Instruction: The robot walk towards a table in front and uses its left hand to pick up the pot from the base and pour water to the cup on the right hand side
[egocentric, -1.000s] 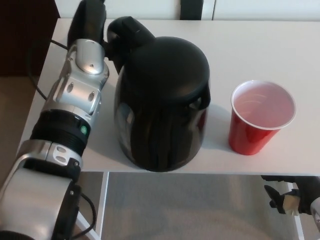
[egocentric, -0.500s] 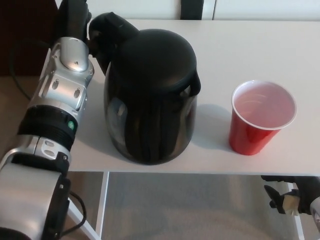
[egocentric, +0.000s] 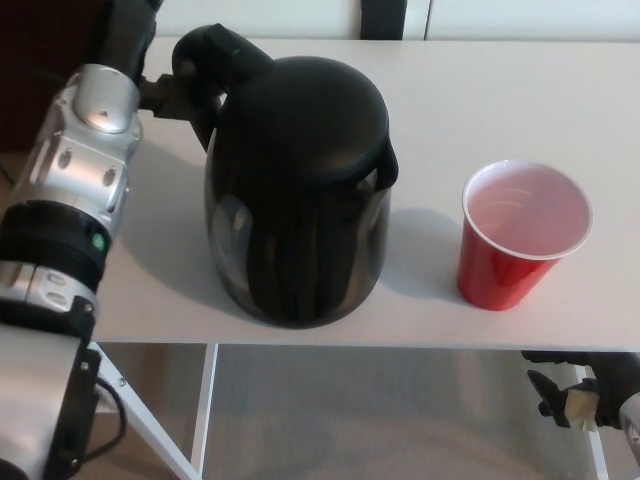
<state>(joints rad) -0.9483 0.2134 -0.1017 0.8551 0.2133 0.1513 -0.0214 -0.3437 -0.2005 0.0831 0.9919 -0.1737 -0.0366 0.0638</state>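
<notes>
A glossy black lidded pot (egocentric: 297, 190) stands at the centre-left of the white tabletop (egocentric: 500, 90). Its handle, in the upper left of the frame, is no longer gripped by the fingers of the left hand (egocentric: 165, 90). A red plastic cup (egocentric: 522, 234) stands apart, to the right. The right hand (egocentric: 580, 388) shows at the lower right, below the tabletop; I cannot tell how its fingers stand.

I see a glossy black pot (egocentric: 297, 190) on a white table (egocentric: 510, 90) — red cup (egocentric: 520, 236), white rim, pale pink-white inside. Left arm (egocentric: 75, 190) silver with black bands and a green dot — right hand (egocentric: 575, 385) black.
</notes>
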